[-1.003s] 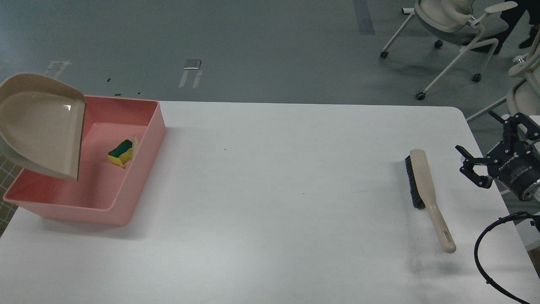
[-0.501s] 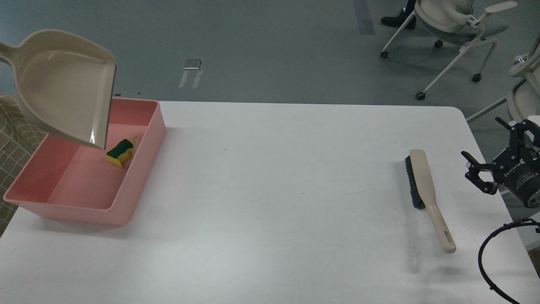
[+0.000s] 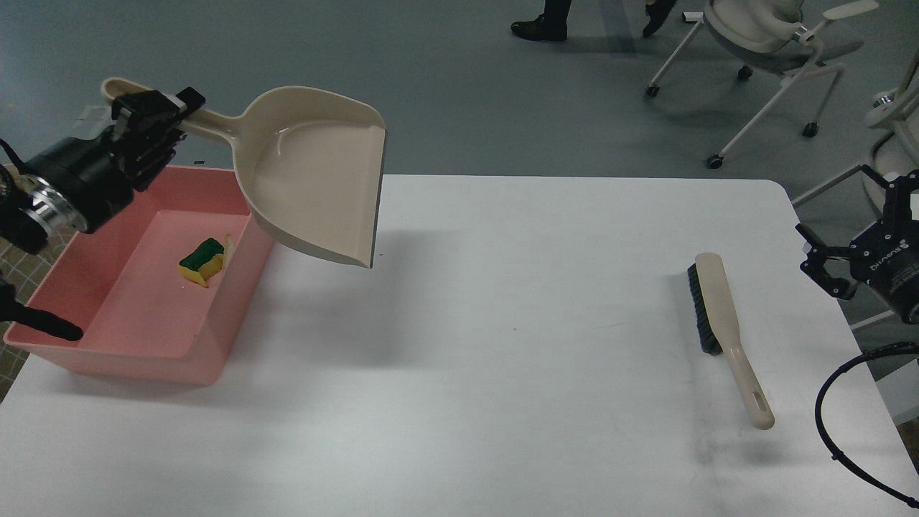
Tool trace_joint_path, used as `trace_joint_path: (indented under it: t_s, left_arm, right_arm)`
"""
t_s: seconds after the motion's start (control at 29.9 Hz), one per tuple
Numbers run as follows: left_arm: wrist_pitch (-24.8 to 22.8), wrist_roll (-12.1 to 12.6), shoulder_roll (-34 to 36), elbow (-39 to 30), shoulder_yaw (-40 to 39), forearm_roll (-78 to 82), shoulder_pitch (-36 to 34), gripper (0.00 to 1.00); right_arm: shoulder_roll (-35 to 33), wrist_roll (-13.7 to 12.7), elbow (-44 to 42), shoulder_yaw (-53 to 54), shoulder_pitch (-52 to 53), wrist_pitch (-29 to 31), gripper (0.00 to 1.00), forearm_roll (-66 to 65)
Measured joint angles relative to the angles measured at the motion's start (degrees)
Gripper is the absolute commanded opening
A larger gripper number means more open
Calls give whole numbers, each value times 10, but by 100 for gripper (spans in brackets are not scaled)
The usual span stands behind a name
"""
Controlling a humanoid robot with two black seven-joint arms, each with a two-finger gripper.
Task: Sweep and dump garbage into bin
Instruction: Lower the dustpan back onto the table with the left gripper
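The pink bin (image 3: 215,345) stands at the table's left edge. Inside it lie the yellow sponge piece with the green side (image 3: 201,261) and the thin whitish slice (image 3: 229,244) leaning beside it. My left gripper (image 3: 159,118) is shut on the handle of the beige dustpan (image 3: 316,183), which hangs empty in the air, its pan over the bin's right wall and the table. My right gripper (image 3: 854,237) is open and empty off the table's right edge. The beige brush with black bristles (image 3: 721,323) lies on the table to its left.
The white table (image 3: 488,359) has its rounded far right corner near my right arm. A black cable (image 3: 836,431) loops at the right edge. Office chairs (image 3: 768,43) and a person's feet (image 3: 546,25) are on the floor beyond the table.
My left arm has swung the dustpan to the right, from over the bin to over the table beside it. My right gripper has hardly moved, still to the right of the brush.
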Motion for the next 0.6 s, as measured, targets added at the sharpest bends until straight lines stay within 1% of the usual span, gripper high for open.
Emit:
trace_joint_path:
  t_s: [0.07,0.2,0.37,0.6]
  left_arm:
    - [7,2,-24,9,22,1,-7,7]
    - [36,5,-70,29,70,2,-25,7]
    - [83,5,-157,89,131,0,-58,7]
    - [126,10,-272,154,146,-2,-71,7]
  right_arm:
    - [1,0,0,0,7,0,99,0]
    - [1,0,1,0,10,0,99,0]
    - [2,0,7,0,9,0,99,0]
    - [2,0,9,0,3,0,99,1]
